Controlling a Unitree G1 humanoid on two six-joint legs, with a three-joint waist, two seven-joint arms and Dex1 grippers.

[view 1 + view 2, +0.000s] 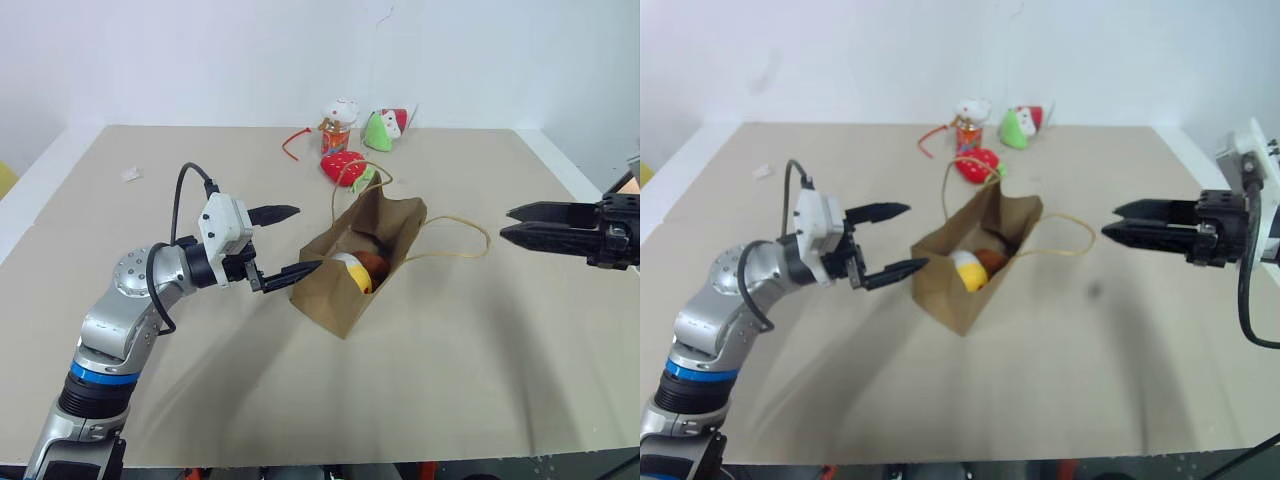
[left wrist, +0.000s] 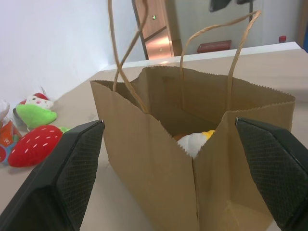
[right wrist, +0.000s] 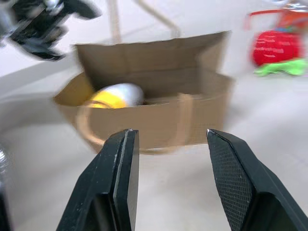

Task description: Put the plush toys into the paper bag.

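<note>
The brown paper bag (image 1: 340, 285) stands tilted in the middle of the table, its mouth facing up. Inside it lie the plush toys: a yellow-and-white one (image 1: 352, 271) and, beside it, a brown one (image 1: 374, 263). My left gripper (image 1: 290, 242) is open at the bag's left end, with the lower fingertip (image 1: 305, 268) at the bag's edge and the upper one clear of it. In the left wrist view the bag (image 2: 159, 163) sits ahead of the wide-spread fingers (image 2: 62, 168). My right gripper (image 1: 507, 222) hovers to the right of the bag, open and holding nothing.
A red strawberry plush (image 1: 343, 165), a green plush (image 1: 378, 130) and a white-and-orange toy (image 1: 338, 118) lie behind the bag, with a red cord (image 1: 292, 143) nearby. One tan cord handle (image 1: 462, 238) loops out toward my right gripper. A white scrap (image 1: 130, 174) lies far left.
</note>
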